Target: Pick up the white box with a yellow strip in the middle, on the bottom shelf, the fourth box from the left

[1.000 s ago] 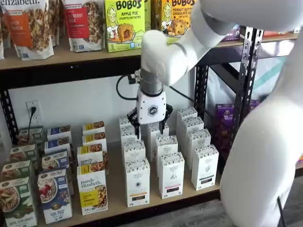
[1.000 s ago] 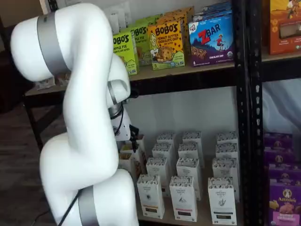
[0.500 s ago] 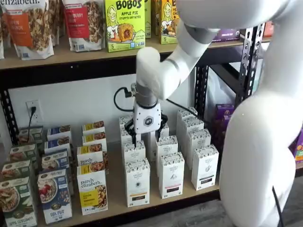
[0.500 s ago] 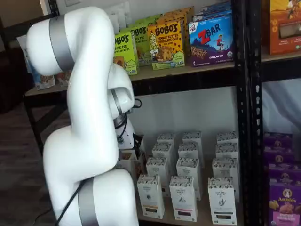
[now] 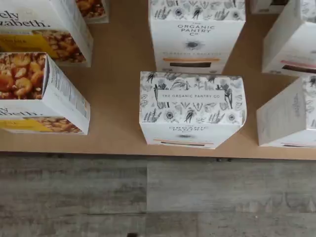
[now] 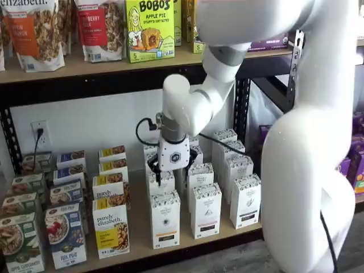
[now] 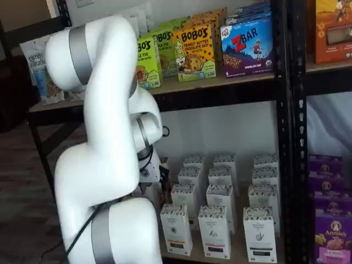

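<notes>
Wrist view: the tall slim white carton (image 5: 192,109) with the black-speckled floral top sat near the centre of the frame, at the front edge of the light tan wooden bottom shelf (image 5: 118,98), its yellow-orange strip just visible low on its front face. A second identical carton (image 5: 196,34) stood directly behind it, and the white-and-yellow granola boxes (image 5: 42,94) stood off to one side, well apart.

In a shelf view, I noted that the white-bodied gripper with black fingers (image 6: 172,175) had come down and forward over the last second, from hovering above the rear cartons to a lower position over the column headed by the white carton (image 6: 165,219). The arm had swung leftward with it.

The fingers were partly lost against the cartons behind them, but I could tell that they stood wide apart. Nothing was held.

My reading: the approach was still in progress. The gripper appeared to sit just above the row behind the target, so it likely needed further travel toward the shelf's front edge, then a descent onto the carton's top. Neighbouring cartons stood close beside it, so a finger could catch one.
</notes>
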